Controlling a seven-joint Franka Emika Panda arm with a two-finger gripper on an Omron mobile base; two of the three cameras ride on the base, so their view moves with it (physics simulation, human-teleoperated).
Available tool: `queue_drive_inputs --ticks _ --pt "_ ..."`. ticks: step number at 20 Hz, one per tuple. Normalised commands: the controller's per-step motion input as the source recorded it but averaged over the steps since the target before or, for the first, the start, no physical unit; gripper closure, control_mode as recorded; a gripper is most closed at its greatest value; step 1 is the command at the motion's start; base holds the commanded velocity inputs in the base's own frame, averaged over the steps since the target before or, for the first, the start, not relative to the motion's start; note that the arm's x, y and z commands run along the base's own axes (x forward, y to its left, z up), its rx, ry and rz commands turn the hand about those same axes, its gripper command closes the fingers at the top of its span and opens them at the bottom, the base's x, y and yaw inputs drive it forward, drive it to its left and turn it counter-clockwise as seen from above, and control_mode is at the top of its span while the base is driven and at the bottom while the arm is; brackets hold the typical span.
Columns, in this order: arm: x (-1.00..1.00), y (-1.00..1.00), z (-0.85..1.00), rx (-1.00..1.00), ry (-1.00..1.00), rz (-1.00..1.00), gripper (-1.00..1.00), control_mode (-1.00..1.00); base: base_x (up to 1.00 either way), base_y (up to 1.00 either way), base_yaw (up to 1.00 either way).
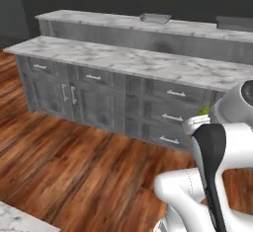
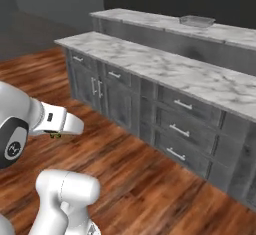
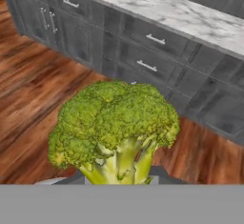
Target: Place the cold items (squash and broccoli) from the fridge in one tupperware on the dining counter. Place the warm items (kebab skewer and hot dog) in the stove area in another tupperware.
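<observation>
Midway across the kitchen floor, the gripper (image 3: 119, 180) stands clenched on a head of broccoli (image 3: 114, 132), its stalk pinched at the bottom centre of the hand view and its green crown spread across the middle of that frame. Behind it, in the upper half of the same view, runs a grey cabinet front (image 3: 143, 51) with drawers under a marble counter (image 3: 181, 13), and wood flooring (image 3: 28, 89) fills the left side. From the left base view, a sliver of green shows at right centre, just above the white arm (image 1: 212, 152), against the lower drawers. On the raised dining counter (image 1: 99, 21) at the top of that frame sit two shallow grey tupperware trays, one (image 1: 155, 18) near top centre, another (image 1: 234, 22) at the upper right edge. The right base view shows one such tray at upper right.
</observation>
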Motion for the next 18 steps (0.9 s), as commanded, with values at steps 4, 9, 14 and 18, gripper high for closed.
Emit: queue_drive_inputs --ticks 4,9,14,18 --pt "0.0 0.0 0.0 0.0 0.0 0.0 1.0 1.0 1.0 -0.1 0.57" --pt "0.0 0.0 0.0 0.0 0.0 0.0 1.0 1.0 1.0 -0.06 0.59" --pt "0.0 0.0 0.0 0.0 0.0 0.0 1.0 1.0 1.0 -0.18 0.51" --pt "0.0 0.0 0.0 0.0 0.0 0.0 1.0 1.0 1.0 -0.44 0.4"
